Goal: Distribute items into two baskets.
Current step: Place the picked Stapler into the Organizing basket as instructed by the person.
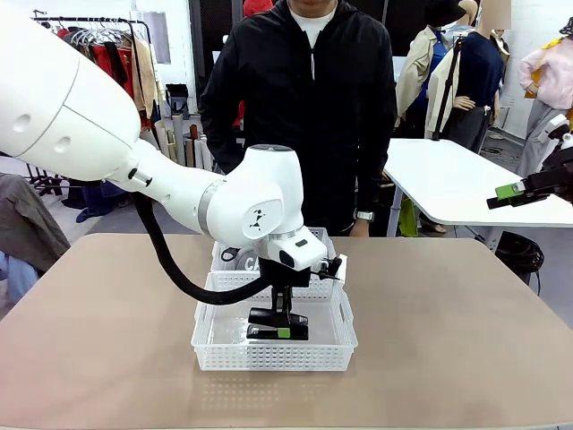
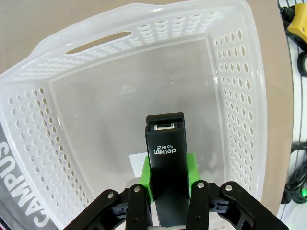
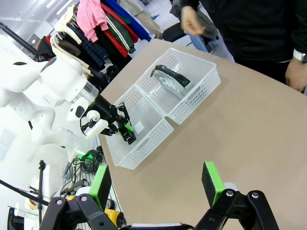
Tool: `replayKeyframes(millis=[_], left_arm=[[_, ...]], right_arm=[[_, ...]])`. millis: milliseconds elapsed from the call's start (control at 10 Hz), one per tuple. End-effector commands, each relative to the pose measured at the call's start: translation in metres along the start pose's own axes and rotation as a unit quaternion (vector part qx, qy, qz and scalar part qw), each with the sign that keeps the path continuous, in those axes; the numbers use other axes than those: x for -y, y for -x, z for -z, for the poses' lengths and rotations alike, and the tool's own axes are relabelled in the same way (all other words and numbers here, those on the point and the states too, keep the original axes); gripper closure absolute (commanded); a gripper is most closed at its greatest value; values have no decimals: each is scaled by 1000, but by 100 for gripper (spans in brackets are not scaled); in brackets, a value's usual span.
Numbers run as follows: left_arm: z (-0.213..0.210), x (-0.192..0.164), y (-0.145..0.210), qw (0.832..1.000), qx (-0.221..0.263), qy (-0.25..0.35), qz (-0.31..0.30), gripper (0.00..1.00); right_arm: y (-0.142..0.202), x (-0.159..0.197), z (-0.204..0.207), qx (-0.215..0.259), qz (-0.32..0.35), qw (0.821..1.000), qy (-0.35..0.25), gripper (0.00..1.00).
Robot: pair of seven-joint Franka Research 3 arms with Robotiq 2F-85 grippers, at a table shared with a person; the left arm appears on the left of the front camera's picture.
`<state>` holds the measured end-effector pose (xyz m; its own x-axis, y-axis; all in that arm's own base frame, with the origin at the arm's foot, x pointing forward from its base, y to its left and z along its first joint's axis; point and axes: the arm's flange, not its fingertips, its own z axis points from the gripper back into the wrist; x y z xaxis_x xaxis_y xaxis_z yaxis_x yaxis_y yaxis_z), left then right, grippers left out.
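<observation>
- Tan table [image 1: 466, 340] — spread under and all around the tool.
- Clothes rack [image 1: 98, 45] — far beyond it, leftward.
- White table [image 1: 466, 179] off to its far right.

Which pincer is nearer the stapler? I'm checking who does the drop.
Left. The left pincer is shut on the stapler, low inside the near basket. The right pincer hangs open, high off the table's right side.

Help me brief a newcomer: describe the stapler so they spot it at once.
On the tan table sit two white baskets; take the near basket. Inside it, the left gripper is shut on the stapler: small, black, unlike the grey pouch in the far basket.
</observation>
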<state>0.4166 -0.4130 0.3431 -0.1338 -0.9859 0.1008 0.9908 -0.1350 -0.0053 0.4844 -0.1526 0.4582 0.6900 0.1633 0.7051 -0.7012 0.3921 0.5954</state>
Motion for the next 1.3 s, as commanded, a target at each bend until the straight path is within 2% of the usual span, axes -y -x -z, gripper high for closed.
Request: replayKeyframes(millis=[0,100,500,800,1100,1200], left_arm=[[1,3,4,1000,0,-10,5,94],[1,3,4,1000,0,-10,5,81],[-3,3,9,1000,2,-5,2,2],[-24,1,22,1000,-7,-15,-11,0],[-47,4,33,999,6,-46,-22,0],[-51,5,36,998,11,-54,1,0]], right_arm=[[0,-4,1,2,0,1000,4,0],[0,-4,1,2,0,1000,4,0],[0,-4,1,2,0,1000,4,0],[0,-4,1,2,0,1000,4,0],[0,-4,1,2,0,1000,4,0],[0,-4,1,2,0,1000,4,0]])
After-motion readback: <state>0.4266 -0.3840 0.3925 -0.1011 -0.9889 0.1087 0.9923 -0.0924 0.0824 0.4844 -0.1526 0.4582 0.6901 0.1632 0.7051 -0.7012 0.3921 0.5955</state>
